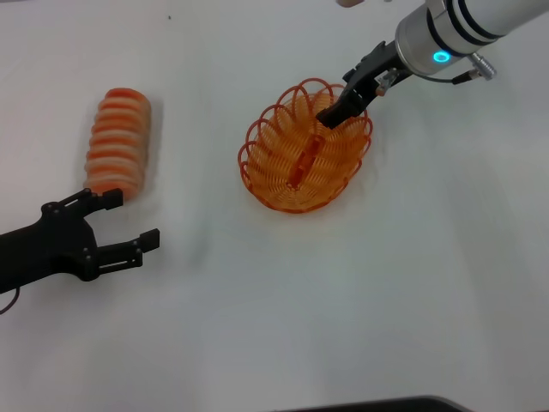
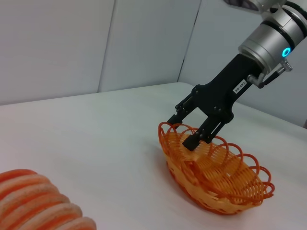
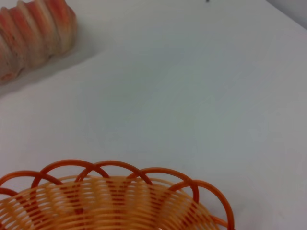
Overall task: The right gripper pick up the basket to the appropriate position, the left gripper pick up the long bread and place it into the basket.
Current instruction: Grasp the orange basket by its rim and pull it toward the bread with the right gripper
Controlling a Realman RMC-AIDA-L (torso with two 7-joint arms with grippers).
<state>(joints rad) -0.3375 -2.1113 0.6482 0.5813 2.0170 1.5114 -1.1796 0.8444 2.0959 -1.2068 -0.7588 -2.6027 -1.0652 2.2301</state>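
Observation:
The orange wire basket (image 1: 257,167) sits on the white table at centre right. My right gripper (image 1: 336,103) is at its far right rim, open, with one finger inside the basket and one outside the looped edge; the left wrist view shows this gripper (image 2: 183,129) and the basket (image 2: 211,191). The striped long bread (image 1: 118,150) lies at the left, outside the basket. My left gripper (image 1: 133,219) is open and empty just in front of the bread's near end. The bread also shows in the left wrist view (image 2: 33,201) and the right wrist view (image 3: 33,28), as does the basket rim (image 3: 120,167).
The white table (image 1: 360,300) carries only the bread and the basket. Pale walls (image 2: 72,43) stand beyond the table's far edge in the left wrist view.

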